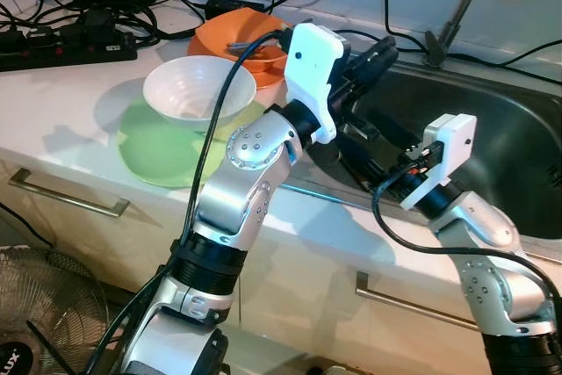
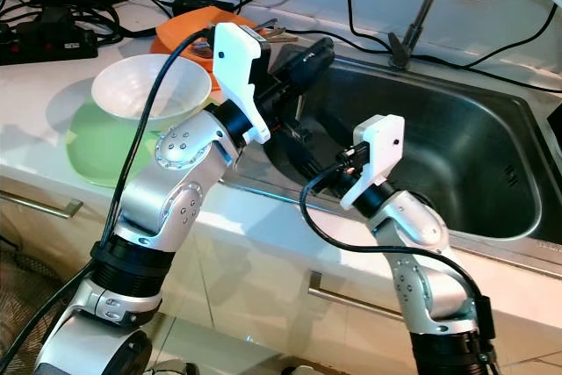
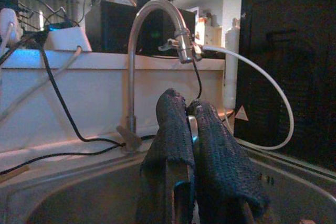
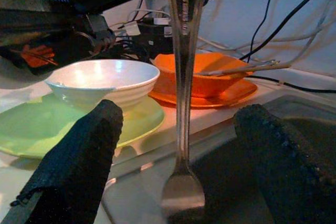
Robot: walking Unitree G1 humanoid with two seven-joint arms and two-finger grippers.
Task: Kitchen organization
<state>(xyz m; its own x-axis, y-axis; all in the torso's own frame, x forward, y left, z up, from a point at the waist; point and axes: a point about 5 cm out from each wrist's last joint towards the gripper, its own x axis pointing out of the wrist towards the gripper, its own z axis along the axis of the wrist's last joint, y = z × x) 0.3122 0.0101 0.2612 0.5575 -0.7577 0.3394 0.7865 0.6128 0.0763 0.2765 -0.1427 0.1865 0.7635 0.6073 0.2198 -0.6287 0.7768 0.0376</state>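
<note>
My left gripper (image 1: 376,55) reaches over the near left corner of the steel sink (image 1: 500,129) and is shut on the handle of a metal spoon (image 4: 182,103). In the left wrist view its fingers (image 3: 173,124) press together on the silver handle. The spoon hangs bowl-down into the sink. My right gripper (image 4: 178,115) is open just below it, low over the sink's near edge, one finger on each side of the hanging spoon and not touching it.
On the counter to the left a white bowl (image 1: 200,90) sits on a green plate (image 1: 158,155). Behind it is an orange bowl (image 1: 250,41) on an orange plate, holding a utensil (image 4: 239,68). Cables and a power strip (image 1: 61,48) lie at the back. The faucet (image 3: 152,11) rises behind the sink.
</note>
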